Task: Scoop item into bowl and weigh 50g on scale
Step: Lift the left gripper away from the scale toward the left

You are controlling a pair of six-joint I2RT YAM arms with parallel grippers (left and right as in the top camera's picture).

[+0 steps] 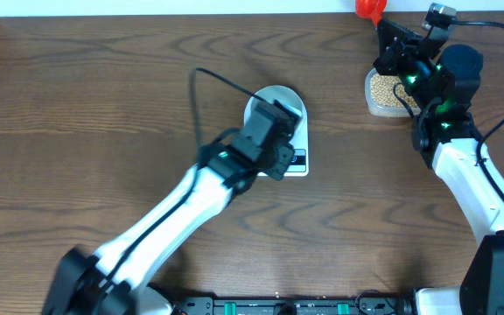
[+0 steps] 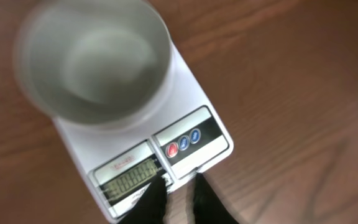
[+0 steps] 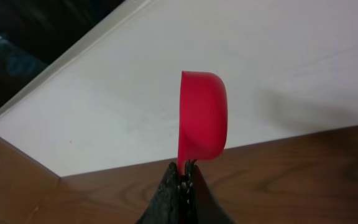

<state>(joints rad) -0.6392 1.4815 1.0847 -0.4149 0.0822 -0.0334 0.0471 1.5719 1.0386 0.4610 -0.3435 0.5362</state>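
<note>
Wooden table [image 1: 77, 105], white wall [image 3: 291, 56], right tool [image 3: 185, 169] gripping scoop [image 3: 202, 115]

On the brown wood-grain table [image 1: 77, 105], the black left gripper [image 1: 274, 131] hangs over a flat white rectangular scale [image 1: 297, 164]. It hides much of the small round pale bowl [image 1: 283, 94] on the scale. At the far right, the black right gripper [image 1: 383, 31] is above a clear plastic container [image 1: 370, 107] of small tan beans [image 1: 381, 87], with a red plastic scoop [image 1: 370, 9] at its fingertips.
</note>
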